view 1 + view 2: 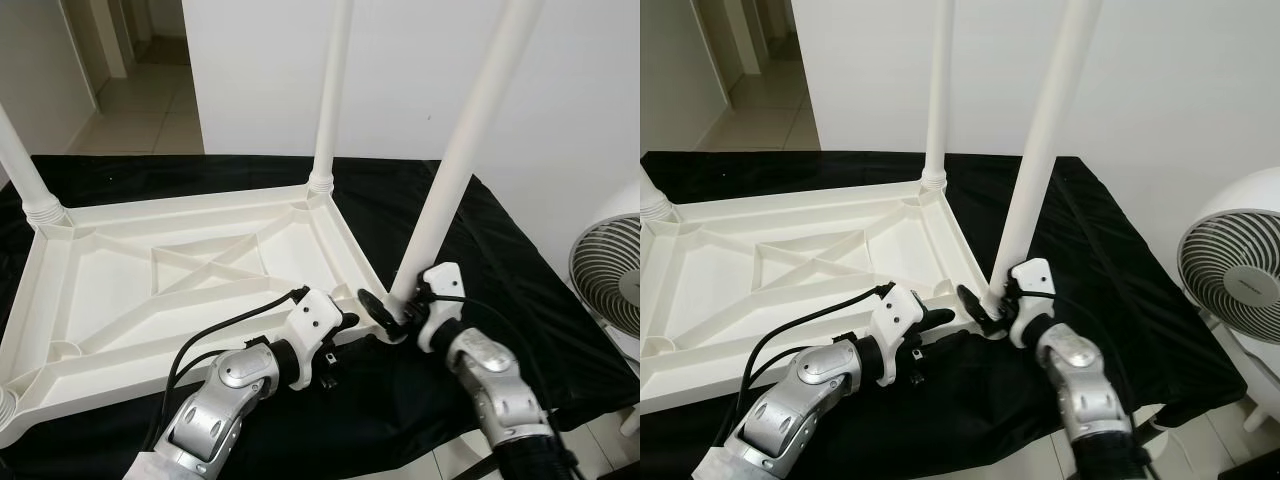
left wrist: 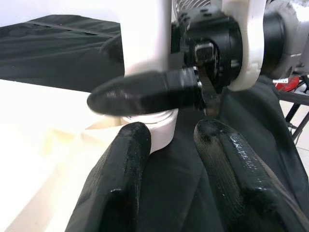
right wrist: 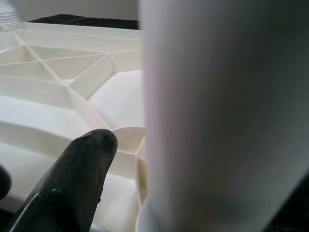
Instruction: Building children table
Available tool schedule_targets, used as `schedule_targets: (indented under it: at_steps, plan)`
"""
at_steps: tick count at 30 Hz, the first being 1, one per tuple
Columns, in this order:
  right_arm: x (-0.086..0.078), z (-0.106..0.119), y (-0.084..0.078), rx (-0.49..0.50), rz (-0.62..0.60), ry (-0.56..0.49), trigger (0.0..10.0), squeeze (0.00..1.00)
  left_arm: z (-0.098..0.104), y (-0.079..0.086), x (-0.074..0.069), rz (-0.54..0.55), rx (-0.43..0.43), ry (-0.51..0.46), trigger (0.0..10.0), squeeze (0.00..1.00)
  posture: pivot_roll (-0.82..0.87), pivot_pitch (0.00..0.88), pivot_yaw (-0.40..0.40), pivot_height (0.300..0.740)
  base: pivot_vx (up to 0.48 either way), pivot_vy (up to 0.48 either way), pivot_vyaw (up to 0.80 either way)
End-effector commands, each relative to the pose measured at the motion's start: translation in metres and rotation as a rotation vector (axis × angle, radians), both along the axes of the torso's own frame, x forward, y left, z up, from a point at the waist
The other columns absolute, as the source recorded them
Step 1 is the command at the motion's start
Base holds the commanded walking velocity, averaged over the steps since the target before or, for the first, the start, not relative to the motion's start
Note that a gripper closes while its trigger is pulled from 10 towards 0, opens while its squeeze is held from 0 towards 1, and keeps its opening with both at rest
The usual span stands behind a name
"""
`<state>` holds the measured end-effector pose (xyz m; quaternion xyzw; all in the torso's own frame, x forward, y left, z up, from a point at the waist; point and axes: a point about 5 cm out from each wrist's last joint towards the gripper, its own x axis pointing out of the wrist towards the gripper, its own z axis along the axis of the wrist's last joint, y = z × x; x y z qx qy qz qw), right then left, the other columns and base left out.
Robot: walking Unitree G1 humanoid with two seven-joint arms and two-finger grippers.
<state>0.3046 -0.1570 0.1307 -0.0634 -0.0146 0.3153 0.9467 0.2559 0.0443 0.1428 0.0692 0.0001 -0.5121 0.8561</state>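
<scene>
Left eye view: a black cloth [image 1: 520, 270] covers the work surface, which stands against a white wall [image 1: 420, 70]. An open doorway [image 1: 130, 60] with a tiled floor is at the far left, and a white fan [image 1: 610, 270] stands on the robot's right, beside the surface. The white table top [image 1: 170, 270] lies upside down on the cloth, its ribs facing up. Legs [image 1: 335, 90] stand upright in the two far corners. The near right leg [image 1: 465, 150] stands in its corner socket, tilted a little. The right gripper [image 1: 385, 312] is open around the bottom of this leg. The left gripper [image 1: 340, 325] rests at the table edge just beside that corner.

Right eye view: the same scene, and the fan [image 1: 1240, 270] is more complete here.

Left wrist view: the two fingers [image 2: 120, 183] of the left gripper are slightly apart and hold nothing. Before them is the leg base with one right finger [image 2: 145, 92] across it.

Right wrist view: the leg [image 3: 222, 116] is very close and hides much; one black finger [image 3: 72, 183] lies beside it, over the ribbed table top.
</scene>
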Motion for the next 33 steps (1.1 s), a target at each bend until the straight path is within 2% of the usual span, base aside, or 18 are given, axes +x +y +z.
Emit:
schedule_targets:
  at_steps: [1, 3, 4, 5, 6, 7, 8, 9, 22, 28, 33]
  plan:
    - [0.001, -0.003, -0.003, -0.015, 0.038, 0.013, 10.0, 0.0, 0.002, -0.001, -0.003, -0.029, -0.001, -0.003, 10.0, 0.0, 0.01, 0.0, -0.04, 0.74, 0.0, 0.0, 0.0]
    - [0.004, -0.006, -0.009, -0.044, 0.05, 0.016, 10.0, 0.0, 0.002, -0.001, -0.003, -0.031, -0.002, -0.003, 10.0, 0.0, 0.02, 0.0, -0.041, 0.74, 0.0, 0.0, 0.0]
    - [0.005, -0.008, -0.011, -0.052, 0.053, 0.022, 9.6, 0.0, 0.002, -0.001, -0.003, -0.031, -0.001, -0.003, 10.0, 0.0, 0.02, 0.0, -0.041, 0.74, 0.0, 0.0, 0.0]
    - [0.005, -0.01, -0.012, -0.059, 0.059, 0.027, 8.2, 0.0, 0.002, 0.0, -0.003, -0.031, -0.002, -0.004, 10.0, 0.0, 0.02, 0.0, -0.041, 0.74, 0.0, 0.0, 0.0]
    - [0.005, -0.012, -0.014, -0.064, 0.066, 0.033, 4.7, 0.0, 0.002, 0.0, -0.004, -0.031, -0.002, -0.003, 10.0, 0.0, 0.02, 0.0, -0.04, 0.74, 0.0, 0.0, 0.0]
    - [0.005, -0.012, -0.014, -0.064, 0.066, 0.033, 4.7, 0.0, 0.002, 0.0, -0.004, -0.031, -0.002, -0.003, 10.0, 0.0, 0.02, 0.0, -0.04, 0.74, 0.0, 0.0, 0.0]
    - [0.006, -0.013, -0.015, -0.069, 0.07, 0.04, 4.0, 0.0, 0.002, 0.0, -0.004, -0.031, -0.002, -0.002, 10.0, 0.0, 0.02, 0.0, -0.04, 0.74, 0.0, 0.0, 0.0]
    - [0.006, -0.015, -0.016, -0.077, 0.081, 0.039, 0.0, 0.0, 0.002, 0.0, -0.004, -0.031, -0.002, -0.002, 10.0, 0.0, 0.02, 0.0, -0.04, 0.74, 0.0, 0.0, 0.0]
    - [0.004, -0.019, -0.017, -0.025, 0.082, 0.036, 0.0, 0.0, 0.001, 0.001, -0.007, -0.034, 0.002, 0.011, 10.0, 0.0, 0.02, 0.0, -0.039, 0.74, 0.0, 0.0, 0.0]
    - [0.0, -0.015, -0.004, 0.056, 0.006, 0.017, 0.0, 0.0, 0.001, 0.0, -0.007, -0.037, -0.001, 0.015, 10.0, 0.0, 0.02, 0.003, -0.039, 0.74, 0.0, 0.0, 0.0]
    - [-0.003, -0.015, 0.003, 0.065, -0.065, 0.009, 0.0, 0.0, 0.001, 0.0, -0.008, -0.039, -0.003, 0.018, 10.0, 0.0, 0.01, 0.007, -0.041, 0.74, 0.0, 0.0, 0.0]
